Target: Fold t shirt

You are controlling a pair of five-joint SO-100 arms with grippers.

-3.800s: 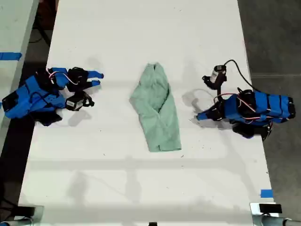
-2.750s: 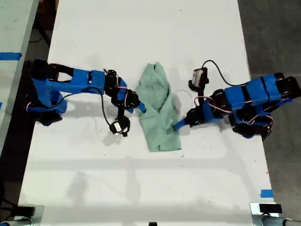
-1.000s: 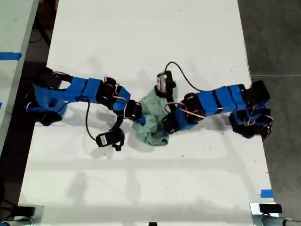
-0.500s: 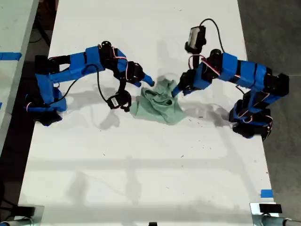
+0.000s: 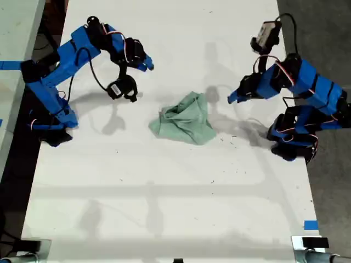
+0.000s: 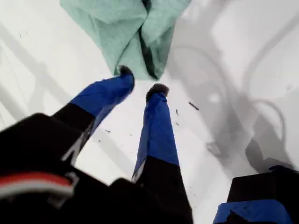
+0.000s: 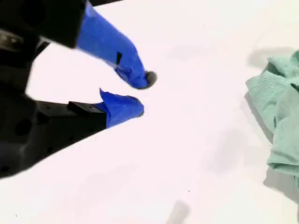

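Note:
The t shirt point(image 5: 186, 119) lies in a bunched, wrinkled mint-green heap at the middle of the white table point(image 5: 164, 208). My first gripper point(image 5: 230, 99) hovers at the exterior view's right, a short way off the cloth. It is open and empty, and the first wrist view shows the t shirt point(image 6: 126, 28) just beyond my first gripper point(image 6: 141, 80). My second gripper point(image 5: 148, 66) is raised at the exterior view's upper left, apart from the cloth. It is open with nothing held. In the second wrist view my second gripper point(image 7: 142, 93) stands over bare table, the t shirt point(image 7: 280, 121) off to one side.
Both arm bases stand at the table's side edges in the exterior view. A wrist camera point(image 5: 122, 87) is fixed to the wrist of the second arm. Blue tape point(image 5: 310, 224) marks the table's near right corner. Dark floor lies beyond the right edge.
Both grippers have drawn back from the shirt and risen, toward opposite sides of the exterior view. The shirt, long and flat at first, now lies let go in a compact heap.

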